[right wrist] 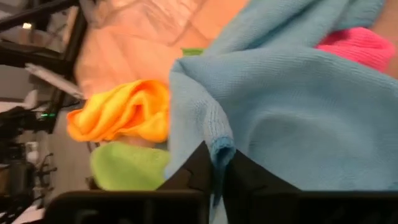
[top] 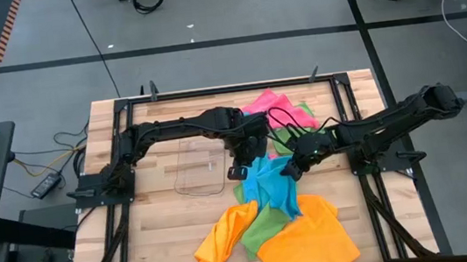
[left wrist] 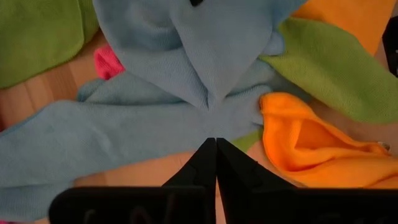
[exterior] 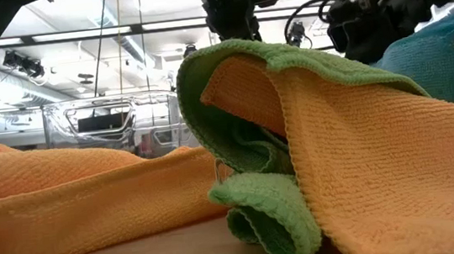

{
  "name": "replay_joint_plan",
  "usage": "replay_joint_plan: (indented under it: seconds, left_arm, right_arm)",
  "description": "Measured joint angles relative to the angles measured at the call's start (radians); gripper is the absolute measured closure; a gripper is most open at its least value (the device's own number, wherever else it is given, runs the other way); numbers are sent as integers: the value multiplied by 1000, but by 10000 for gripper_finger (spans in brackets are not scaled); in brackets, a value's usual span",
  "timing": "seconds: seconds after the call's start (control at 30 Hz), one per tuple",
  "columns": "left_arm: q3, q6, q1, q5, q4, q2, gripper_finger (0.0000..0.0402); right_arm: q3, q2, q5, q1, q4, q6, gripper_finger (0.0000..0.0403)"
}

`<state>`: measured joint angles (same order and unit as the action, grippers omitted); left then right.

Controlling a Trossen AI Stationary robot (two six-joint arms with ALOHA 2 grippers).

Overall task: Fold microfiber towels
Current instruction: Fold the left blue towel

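A sky blue towel (top: 268, 184) lies bunched at the table's middle, with only my right gripper on it. My left gripper (top: 239, 167) is shut at its left side, and my right gripper (top: 289, 169) is shut at its right side. The towel's near part rests on a green towel (top: 266, 224) and on the orange towels (top: 312, 241). A pink towel (top: 277, 108) and another green one (top: 303, 110) lie heaped at the far edge. In the low view the blue towel (exterior: 447, 53) stands raised at the right. My left gripper has its shut fingertips (left wrist: 211, 152) above the blue towel's edge (left wrist: 208, 134); they hold nothing. The fingers slant steeply down from the table's left. The cloth spreads slack to both sides. My right gripper pinches a hemmed edge (right wrist: 221, 148) of the blue towel between its two fingers. The fingers slant down from the table's right. The cloth rises in a fold at the pinch and drapes slack beyond it.
A small clear plastic tray (top: 198, 166) sits on the wood left of the blue towel. A crumpled orange towel (top: 219, 247) lies near the front edge. In the low view an orange towel with a green one (exterior: 262, 216) fills the foreground. The table's left part shows bare wood.
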<state>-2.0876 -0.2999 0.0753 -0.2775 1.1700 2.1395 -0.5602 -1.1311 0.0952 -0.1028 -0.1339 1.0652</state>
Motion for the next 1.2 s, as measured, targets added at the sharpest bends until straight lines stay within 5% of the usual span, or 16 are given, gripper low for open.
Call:
replay_joint_plan:
  seconds: [0.2,0.37,0.67,1.0,1.2]
  left_arm:
    - [0,-53,-8,-27,-58,0,351]
    - [1,-85,-9,-174,-81,0,294]
    - [3,-126,-44,-191,-145,65,188]
    - [3,-62,-45,-46,-256,117,201]
    - [3,20,-13,-97,-239,112,207]
  right_arm:
    - [-29,57,42,-16,-44,-51,395]
    - [-88,66,42,-43,-161,-118,396]
    - [-128,68,9,-47,-240,-168,398]
    - [-128,76,8,-49,-242,-143,398]
    - [-128,77,9,-51,-243,-145,398]
